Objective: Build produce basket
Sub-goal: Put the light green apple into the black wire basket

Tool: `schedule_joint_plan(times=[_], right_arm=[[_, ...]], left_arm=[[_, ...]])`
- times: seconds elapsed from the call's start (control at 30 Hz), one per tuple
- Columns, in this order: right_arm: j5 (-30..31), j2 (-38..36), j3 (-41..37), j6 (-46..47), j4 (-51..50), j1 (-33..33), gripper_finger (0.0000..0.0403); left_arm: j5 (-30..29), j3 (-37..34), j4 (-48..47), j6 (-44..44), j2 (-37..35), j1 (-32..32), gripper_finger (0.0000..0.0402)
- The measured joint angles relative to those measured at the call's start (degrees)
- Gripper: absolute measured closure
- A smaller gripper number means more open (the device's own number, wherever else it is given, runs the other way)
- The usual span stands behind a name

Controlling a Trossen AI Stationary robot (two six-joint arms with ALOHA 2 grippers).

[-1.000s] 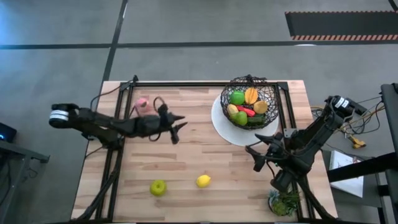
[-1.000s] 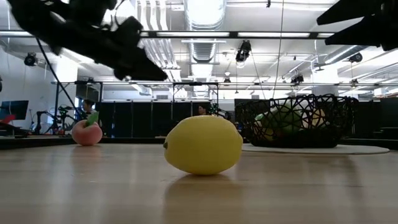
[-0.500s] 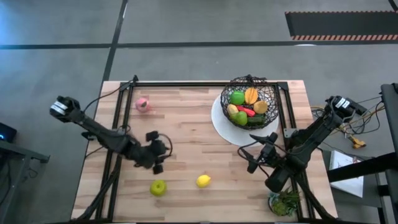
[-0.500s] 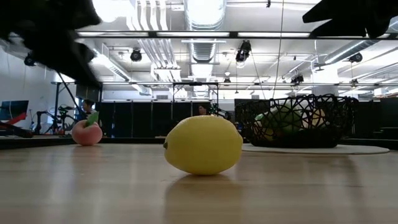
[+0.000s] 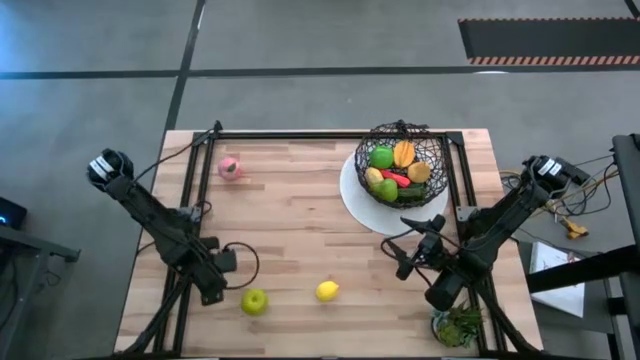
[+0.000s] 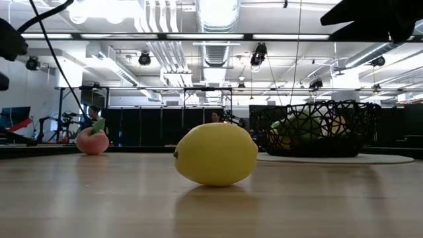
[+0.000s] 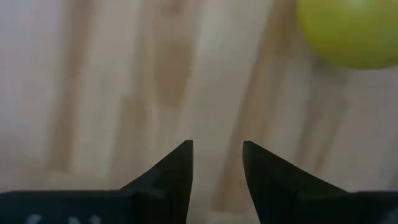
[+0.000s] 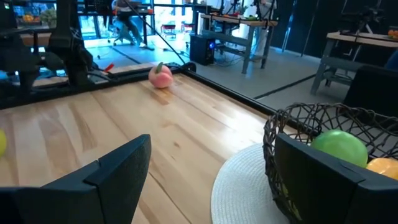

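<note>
Wood-plank table [image 5: 300,215] under an open lab ceiling; basket [image 5: 402,163] sits on a white plate [image 5: 352,200] at the far right, already holding a green apple, orange piece, red piece and more

Loose produce on the table: green apple [image 5: 254,301] and lemon [image 5: 327,291] along the near edge, pink peach [image 5: 229,168] far left, well apart from both arms

Left gripper [image 5: 213,292] is low at the near left, just beside the green apple and on its left side; the apple shows at the corner of the left wrist view [image 7: 348,31], off to one side of the finger line, not between the fingers [image 7: 171,177]. Fingers are slightly apart, nothing in them

Right gripper [image 5: 402,260] hovers near the plate's near edge, fingers spread wide and empty, basket rim just ahead of it in its wrist view [image 8: 323,124]

Key relation: the left arm is clearly nearer the apple, which lies to the gripper's right, toward the lemon. My read is the left needs a short sideways shift to centre the apple between its fingers. It's round, so no long axis to line up; risk is nudging it and rolling it away
</note>
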Motion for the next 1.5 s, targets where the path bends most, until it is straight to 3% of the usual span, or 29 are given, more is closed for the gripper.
schedule_joint_plan(times=[0.13, 0.33, 0.57, 1.0, 1.23, 1.5], right_arm=[[0.0, 2.2, 0.0, 0.1, 1.3, 0.0, 0.0078], [0.0, 5.8, 0.0, 3.4, 1.3, 0.0, 0.0078], [0.0, 8.0, 0.0, 6.0, 1.3, 0.0, 0.0078], [0.1, 7.5, 0.0, 6.0, 1.3, 0.0, 0.0078], [0.1, 7.5, 0.0, 6.0, 1.3, -0.1, 0.0078], [0.1, 7.5, 0.0, 6.4, 1.5, -0.1, 0.0078]], left_arm=[[0.9, -2.6, 11.3, 1.6, 0.0, -0.6, 0.0243], [2.5, -7.1, 33.0, 11.7, 0.1, -0.9, 0.0153], [0.3, -7.4, 28.9, 12.3, 3.4, -1.5, 0.0128], [-4.9, -6.6, 34.2, 14.1, 16.9, -1.8, 0.0127], [-4.7, -6.6, 35.0, 21.7, 16.6, -1.7, 0.0127], [-10.4, -6.8, 38.8, 24.5, 16.6, -1.7, 0.0127]])
